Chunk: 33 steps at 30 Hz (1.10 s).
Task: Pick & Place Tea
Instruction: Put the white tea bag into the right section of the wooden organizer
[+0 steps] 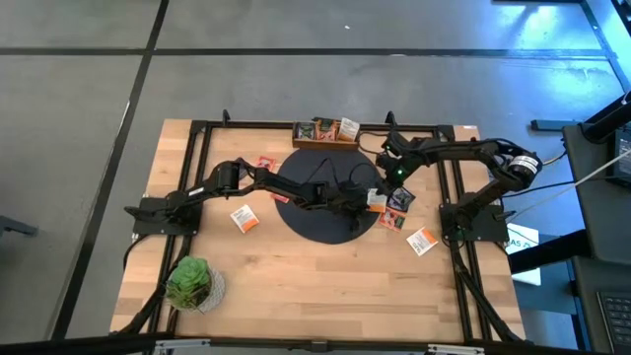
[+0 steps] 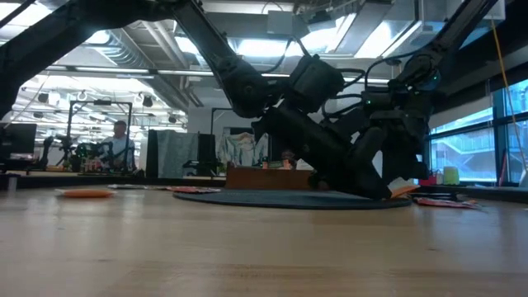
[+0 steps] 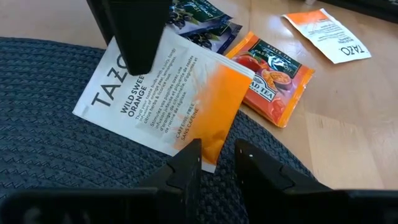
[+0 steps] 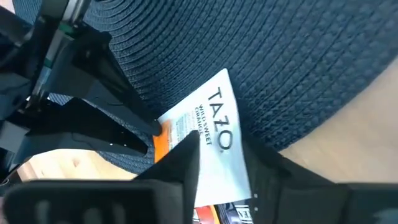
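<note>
A white-and-orange tea packet lies at the right edge of the black round mat, and both tools meet over it. The packet is a flat squarish sachet, white over most of its face with an orange band at one end, printed "TAZO" and "WILD SWEET ORANGE" in dark letters. In the low view it tilts up off the mat, one corner raised.

The left tool reaches across the mat and its two dark fingers stand part open around the packet's orange end. The right tool comes in from the mat's right side, and its fingers stand on either side of the packet's white end; whether they press on it cannot be told.

Just off the mat's right edge, on the bare wooden surface, lie a dark purple packet and an orange-red packet, partly overlapping each other and touching the white one. A further white-and-orange packet sits farther right of the mat. Left of the mat lie another white-and-orange packet and a red packet. Beyond the mat's far edge, a wooden tray holds several more packets. A green leafy plant stands well apart from the mat, near the surface's front left corner.
</note>
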### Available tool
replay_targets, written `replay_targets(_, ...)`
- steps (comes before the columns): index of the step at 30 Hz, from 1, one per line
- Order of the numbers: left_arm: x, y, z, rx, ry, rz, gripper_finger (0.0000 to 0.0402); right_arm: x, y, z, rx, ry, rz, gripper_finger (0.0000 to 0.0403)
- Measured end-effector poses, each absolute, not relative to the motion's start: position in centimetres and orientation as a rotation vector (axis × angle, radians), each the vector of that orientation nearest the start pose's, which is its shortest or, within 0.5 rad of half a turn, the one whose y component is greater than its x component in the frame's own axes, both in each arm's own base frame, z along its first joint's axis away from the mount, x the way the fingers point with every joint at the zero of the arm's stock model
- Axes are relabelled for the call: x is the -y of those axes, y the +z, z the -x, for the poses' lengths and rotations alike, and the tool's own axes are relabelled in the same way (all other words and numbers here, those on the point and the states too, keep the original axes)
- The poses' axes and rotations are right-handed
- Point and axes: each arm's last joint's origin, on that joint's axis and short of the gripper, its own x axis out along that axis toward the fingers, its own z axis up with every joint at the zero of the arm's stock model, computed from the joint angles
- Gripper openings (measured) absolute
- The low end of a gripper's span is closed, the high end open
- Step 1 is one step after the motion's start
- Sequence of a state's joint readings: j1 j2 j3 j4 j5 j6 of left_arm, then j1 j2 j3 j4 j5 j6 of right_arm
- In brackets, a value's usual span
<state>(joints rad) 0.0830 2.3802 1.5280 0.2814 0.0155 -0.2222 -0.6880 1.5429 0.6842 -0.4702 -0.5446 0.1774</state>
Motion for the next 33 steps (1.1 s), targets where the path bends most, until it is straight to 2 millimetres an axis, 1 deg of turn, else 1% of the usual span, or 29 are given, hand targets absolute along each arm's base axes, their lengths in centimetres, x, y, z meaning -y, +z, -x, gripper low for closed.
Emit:
replay_targets(7, -4.1, 8.8, -49.7, -0.562, 0.123, 0.245, 0.0095, 14.4, 13.1, -19.3, -1.078, -0.227, -0.927, 0.0018)
replay_targets(8, -4.1, 8.9, -49.7, -0.561, 0.118, 0.249, 0.0095, 14.4, 13.1, -19.3, -1.078, -0.220, -0.915, 0.0010)
replay_targets(10, -4.3, 9.5, -49.6, -0.561, 0.097, 0.273, 0.0095, 14.4, 13.2, -19.3, -1.075, -0.214, -0.913, 0.0008)
replay_targets(12, -4.6, 10.2, -49.4, -0.566, 0.072, 0.292, 0.0095, 14.5, 13.7, -19.4, -1.061, -0.217, -0.901, 0.0007)
replay_targets(14, -5.2, 11.7, -49.2, -0.552, 0.050, 0.296, 0.0095, 14.7, 14.7, -19.7, -1.026, -0.215, -0.877, 0.0005)
replay_targets(17, -7.1, 15.7, -48.6, -0.488, 0.042, 0.270, 0.0095, 15.6, 17.4, -20.4, -0.943, -0.222, -0.823, 0.0004)
replay_targets(20, -8.8, 19.1, -47.4, -0.472, 0.065, 0.204, 0.0095, 17.2, 20.7, -21.5, -0.845, -0.308, -0.706, 0.0003)
replay_targets(23, -10.7, 22.2, -45.8, -0.462, 0.094, 0.142, 0.0095, 18.8, 23.7, -22.5, -0.782, -0.406, -0.516, 0.0002)
replay_targets(25, -12.2, 23.7, -44.5, -0.454, 0.119, 0.151, 0.0095, 19.6, 25.4, -23.3, -0.738, -0.444, -0.409, 0.0002)
replay_targets(27, -13.6, 24.2, -42.9, -0.452, 0.127, 0.172, 0.0095, 20.4, 26.7, -24.0, -0.699, -0.471, -0.333, 0.0002)
replay_targets(29, -14.6, 24.4, -41.3, -0.434, 0.130, 0.215, 0.0095, 21.2, 27.5, -24.6, -0.665, -0.487, -0.278, 0.0002)
replay_targets(30, -14.8, 24.4, -40.4, -0.428, 0.122, 0.248, 0.0095, 21.6, 27.6, -24.9, -0.659, -0.493, -0.265, 0.0002)
replay_targets(32, -14.9, 24.8, -38.9, -0.383, 0.111, 0.281, 0.0095, 22.5, 27.1, -25.4, -0.657, -0.504, -0.260, 0.0002)
replay_targets(33, -14.8, 24.8, -38.1, -0.372, 0.105, 0.295, 0.0095, 22.9, 26.6, -25.6, -0.670, -0.505, -0.264, 0.0002)
